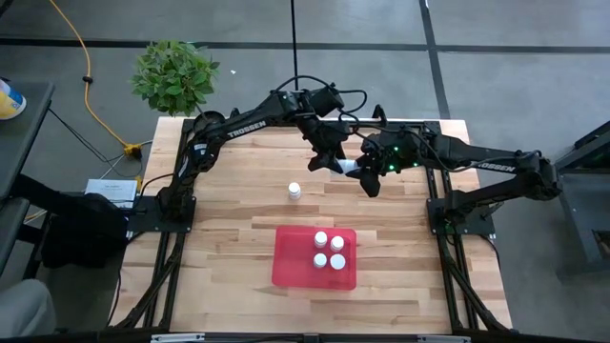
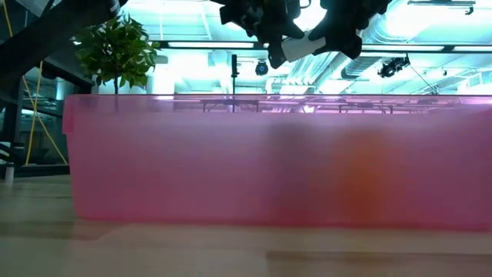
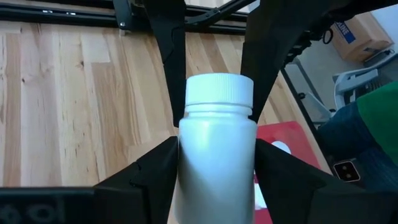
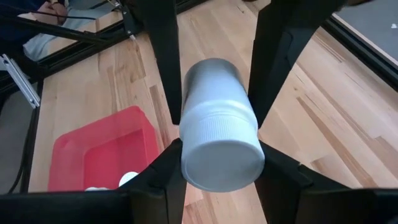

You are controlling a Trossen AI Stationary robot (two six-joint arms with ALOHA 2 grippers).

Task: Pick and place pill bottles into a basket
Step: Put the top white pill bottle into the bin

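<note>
The one pill bottle in the air (image 1: 350, 168) hung between the two claws above the far middle of the table (image 1: 229, 219), and its long axis ran about level from one claw to the other. Its cap pointed toward the right arm, its base toward the left.

The right claw (image 1: 367, 173) was clenched on the cap end, with a finger pressed against each side in its wrist view. The left claw (image 1: 334, 158) stood around the body of the same bottle, fingers (image 3: 155, 174) close to it. I could not tell whether it was really gripping or had already slackened.

The red tray (image 1: 291, 267) lay well apart from both claws, toward the near edge of the table and a little to the left arm's side of them. Four bottles (image 1: 329, 250) stood in it, grouped toward its right-hand part. One more bottle (image 1: 294, 191) stood upright on the bare wood, between the claws and the tray and nearer the left arm.

By my judgement the next move turned on that cap-to-right axis. The right claw would have to carry the bottle toward the near edge and swing it upright before letting go over the tray, while the left arm was better placed for the lone standing bottle
</note>
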